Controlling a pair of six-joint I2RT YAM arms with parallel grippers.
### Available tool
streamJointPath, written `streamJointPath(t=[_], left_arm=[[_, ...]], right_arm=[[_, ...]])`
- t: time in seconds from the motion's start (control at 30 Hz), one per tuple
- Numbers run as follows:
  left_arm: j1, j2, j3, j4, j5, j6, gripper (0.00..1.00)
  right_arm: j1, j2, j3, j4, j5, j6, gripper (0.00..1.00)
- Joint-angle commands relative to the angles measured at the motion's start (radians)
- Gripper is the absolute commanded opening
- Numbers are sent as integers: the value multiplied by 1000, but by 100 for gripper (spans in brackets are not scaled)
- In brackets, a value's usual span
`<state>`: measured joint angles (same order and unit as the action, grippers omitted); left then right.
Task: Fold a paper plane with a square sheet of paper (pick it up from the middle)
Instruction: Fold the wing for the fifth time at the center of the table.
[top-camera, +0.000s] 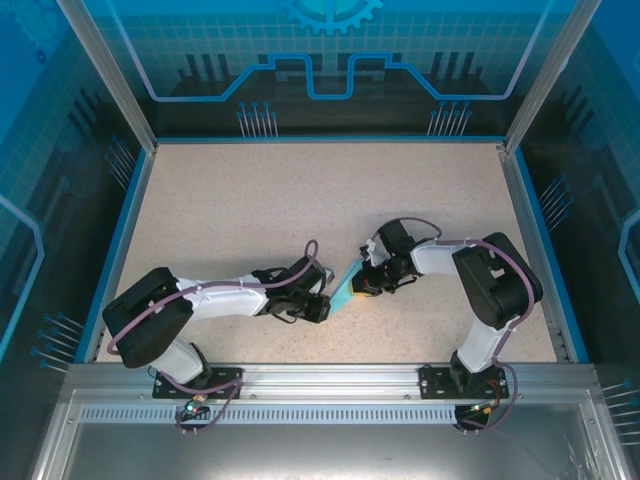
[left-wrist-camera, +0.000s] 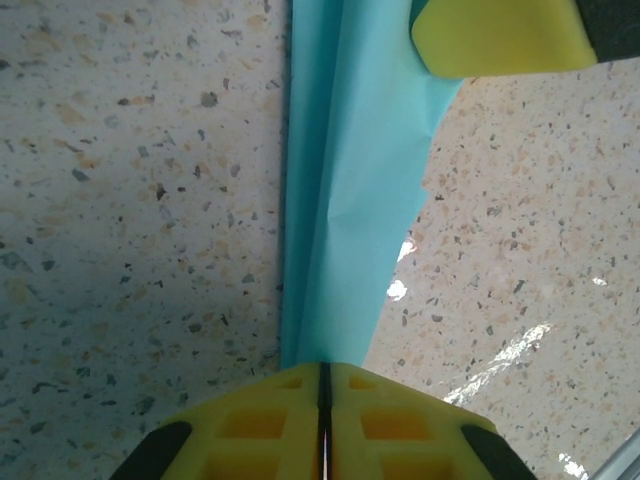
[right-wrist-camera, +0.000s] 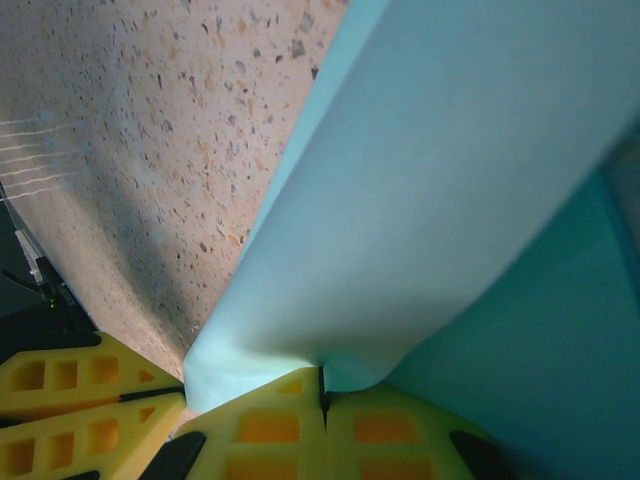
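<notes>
The left pincer (top-camera: 325, 303) is closed flat, its two yellow fingers (left-wrist-camera: 270, 425) pressed together with only a thin dark seam between them, and it pinches the near edge of the light-blue paper (top-camera: 347, 283). The right pincer (top-camera: 362, 285) is clamped just as tightly, and in the right wrist view the paper puckers where it enters the seam between the yellow pads (right-wrist-camera: 265, 425). Both arms lie low over the speckled tabletop (top-camera: 300, 200). The left arm (top-camera: 215, 298) stretches from its base at the near left edge toward the middle, its wrist pointing right. The right arm (top-camera: 480, 280) rises from its base at the near right edge, bends at the elbow and reaches back left, so the two pincers meet almost nose to nose near the centre of the tabletop. The paper is folded into a narrow strip with a long crease and sits between them, held at one end by the left pincer and partway along its side by the right. From the left wrist it runs straight away from the fingers as a slim band with a lengthwise fold, past a yellow fingertip of the right pincer at the upper right. From the right wrist it spreads upward as a broad, pale, curved sheet, with the left pincer's yellow fingers just beside it at the lower left. Whether the paper touches the tabletop cannot be told.
</notes>
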<state>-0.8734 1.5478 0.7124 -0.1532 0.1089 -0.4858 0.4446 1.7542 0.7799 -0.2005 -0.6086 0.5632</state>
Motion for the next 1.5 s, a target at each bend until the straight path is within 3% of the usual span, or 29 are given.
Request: streamJointPath(t=[0.0, 0.4, 0.77, 1.07, 1.47], left_arm=[[-9, 25, 34, -46, -30, 46, 10], [-18, 6, 59, -121, -97, 84, 10], [-15, -102, 100, -84, -94, -17, 15], [-13, 36, 127, -29, -30, -11, 13], [-13, 91, 115, -8, 16, 3, 11]], right_arm=[[0, 29, -7, -27, 61, -20, 0], [-4, 18, 0, -48, 63, -34, 0], [-3, 18, -5, -42, 55, -34, 0], [-5, 14, -8, -34, 53, -29, 0], [-22, 31, -29, 10, 26, -4, 0]])
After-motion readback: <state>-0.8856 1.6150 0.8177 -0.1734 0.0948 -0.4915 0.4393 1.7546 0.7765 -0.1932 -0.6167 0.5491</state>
